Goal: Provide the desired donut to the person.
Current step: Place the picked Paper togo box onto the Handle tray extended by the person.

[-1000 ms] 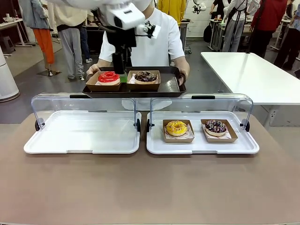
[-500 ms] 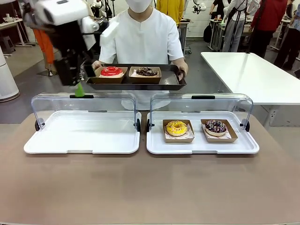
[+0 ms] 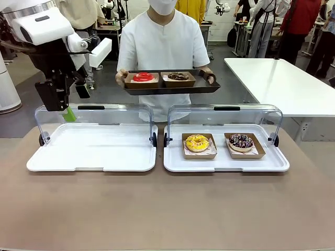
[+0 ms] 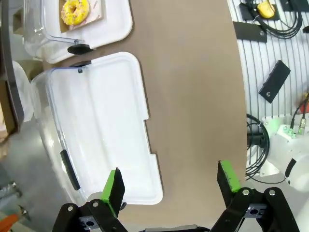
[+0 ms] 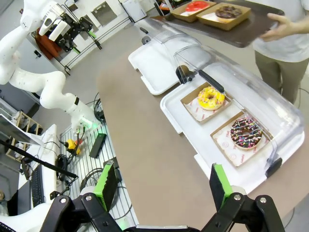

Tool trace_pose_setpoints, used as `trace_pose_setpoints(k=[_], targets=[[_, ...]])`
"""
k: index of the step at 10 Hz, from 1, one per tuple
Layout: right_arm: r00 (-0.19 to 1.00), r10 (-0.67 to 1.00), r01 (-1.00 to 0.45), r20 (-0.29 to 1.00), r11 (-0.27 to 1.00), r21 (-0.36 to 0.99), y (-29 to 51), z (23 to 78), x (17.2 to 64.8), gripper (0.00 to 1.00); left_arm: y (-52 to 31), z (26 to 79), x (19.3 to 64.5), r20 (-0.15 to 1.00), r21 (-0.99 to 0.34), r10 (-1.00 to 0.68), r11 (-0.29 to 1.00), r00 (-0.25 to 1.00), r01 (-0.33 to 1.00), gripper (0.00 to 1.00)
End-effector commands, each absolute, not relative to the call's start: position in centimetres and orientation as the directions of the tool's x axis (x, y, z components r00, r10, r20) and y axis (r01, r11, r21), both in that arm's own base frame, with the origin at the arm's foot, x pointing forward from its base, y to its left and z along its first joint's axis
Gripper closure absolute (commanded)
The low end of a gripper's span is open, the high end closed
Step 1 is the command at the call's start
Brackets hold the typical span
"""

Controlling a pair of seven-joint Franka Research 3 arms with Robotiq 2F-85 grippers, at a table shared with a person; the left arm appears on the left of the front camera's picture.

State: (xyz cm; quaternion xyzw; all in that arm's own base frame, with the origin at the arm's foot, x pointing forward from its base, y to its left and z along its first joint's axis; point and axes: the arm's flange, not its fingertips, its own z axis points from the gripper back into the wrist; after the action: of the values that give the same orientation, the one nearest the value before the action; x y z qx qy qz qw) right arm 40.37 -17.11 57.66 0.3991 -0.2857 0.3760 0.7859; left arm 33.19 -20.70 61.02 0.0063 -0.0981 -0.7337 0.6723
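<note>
Left gripper (image 3: 63,107) has pulled back to the table's far-left edge, jaws open, empty. Person (image 3: 163,39) has lifted the dark tray (image 3: 207,86), red donut (image 3: 143,77) on it. Delivery looks done. Right gripper (image 5: 161,186) open, idle.

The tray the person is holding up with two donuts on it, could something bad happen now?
Maybe. The dark tray is held in the air by the person, with the red donut and the chocolate donut in loose boxes; a tilt could slide them off. The left gripper, open and empty, hangs just above the clear lid of the empty white tray, so a low swing might knock it.
</note>
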Motion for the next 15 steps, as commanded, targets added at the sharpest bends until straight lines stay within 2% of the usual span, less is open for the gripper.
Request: trace_pose_setpoints(k=[1,13,14,15], targets=[[0.550,0.359,-0.822,0.754,0.393,0.412,-17.0,57.6,40.3,0.00,-21.4,61.3,33.1,0.116,0.154,-0.987,-0.089,-0.108,0.984,0.00],[0.550,0.359,-0.822,0.754,0.393,0.412,-17.0,57.6,40.3,0.00,-21.3,61.0,33.0,0.122,0.151,-0.986,-0.094,-0.113,0.984,0.00],[0.550,0.359,-0.822,0.754,0.393,0.412,-17.0,57.6,40.3,0.00,-18.9,62.6,33.3,0.195,0.142,-0.975,-0.082,-0.109,0.987,0.00],[0.550,0.359,-0.822,0.754,0.393,0.412,-17.0,57.6,40.3,0.00,-15.9,63.6,31.6,0.261,0.154,-0.962,-0.037,-0.077,0.987,0.00]])
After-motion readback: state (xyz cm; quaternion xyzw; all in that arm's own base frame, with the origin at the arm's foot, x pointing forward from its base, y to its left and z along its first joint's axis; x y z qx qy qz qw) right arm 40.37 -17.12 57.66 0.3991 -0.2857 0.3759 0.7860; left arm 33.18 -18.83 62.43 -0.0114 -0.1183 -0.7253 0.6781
